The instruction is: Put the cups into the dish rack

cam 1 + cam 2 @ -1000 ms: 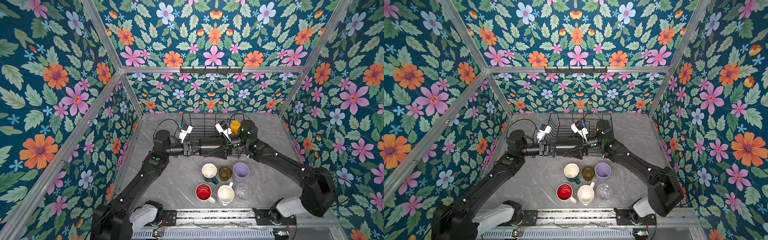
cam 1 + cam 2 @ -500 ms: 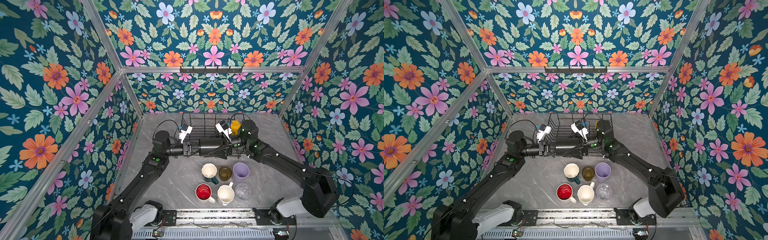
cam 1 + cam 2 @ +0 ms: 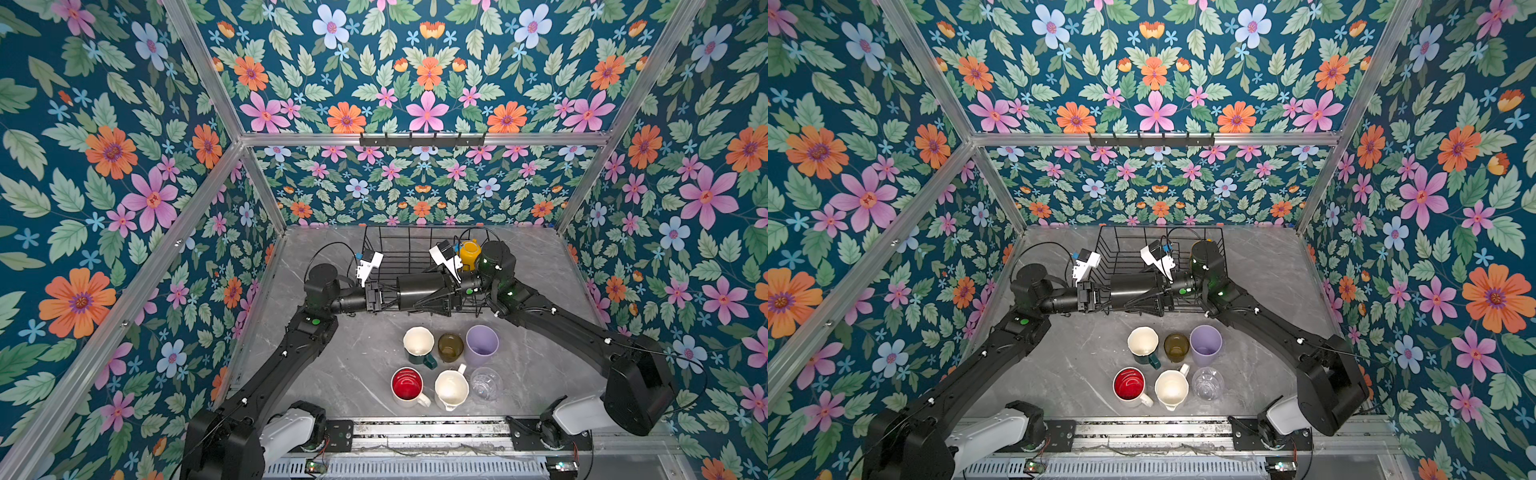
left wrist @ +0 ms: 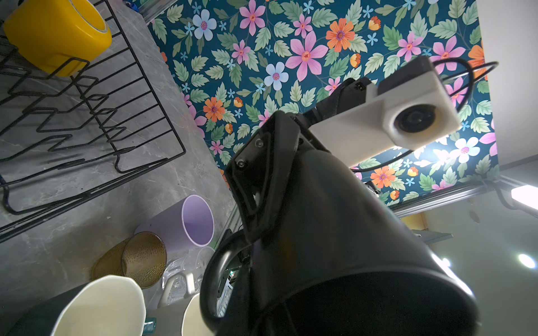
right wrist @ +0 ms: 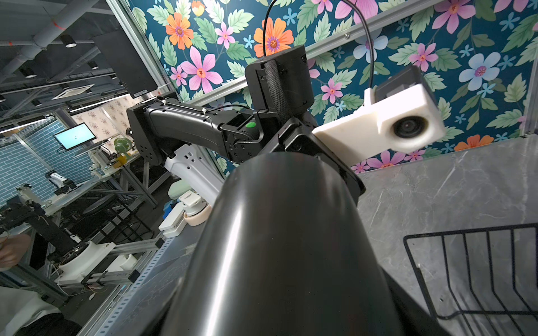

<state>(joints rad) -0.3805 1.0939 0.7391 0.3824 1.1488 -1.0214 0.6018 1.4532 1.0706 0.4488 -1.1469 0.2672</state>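
Black mug point(image 3: 415, 287) hangs sideways over front edge of dish rack point(image 3: 388, 245); left gripper point(image 3: 388, 296) clamped on its rim; right gripper point(image 3: 441, 293) straddles its base, cannot tell whether gripping.

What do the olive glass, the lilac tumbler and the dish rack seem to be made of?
Olive glass: likely tinted glass, translucent, with a dotted texture in the left wrist view. Lilac tumbler: opaque and matte, perhaps plastic or ceramic. Dish rack: thin bent wire, probably metal with a black coating.
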